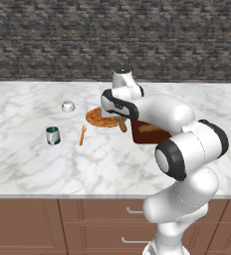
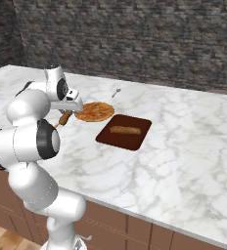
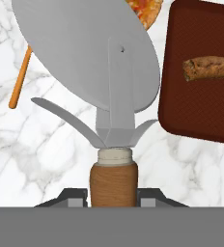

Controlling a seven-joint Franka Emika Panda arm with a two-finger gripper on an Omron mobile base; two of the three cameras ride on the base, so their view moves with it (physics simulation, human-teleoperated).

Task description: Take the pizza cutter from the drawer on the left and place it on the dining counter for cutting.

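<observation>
Wooden-handled pizza cutter (image 3: 113, 144) clamped by its handle in gripper (image 3: 113, 195), jaws nearly closed, mid-frame in hand view; hovering over dining counter (image 1: 28, 164) beside pizza (image 2: 94, 112) and brown tray (image 2: 130, 139).

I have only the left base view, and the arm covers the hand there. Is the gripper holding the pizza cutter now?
Observer: Yes. In the hand view the gripper is shut on the brown handle of the pizza cutter, and the wheel points away from the hand.
Operator: The dark tray is half hidden for me. What is on it?
Observer: In the right base view the tray holds one brown bread stick, lying near its middle.
</observation>
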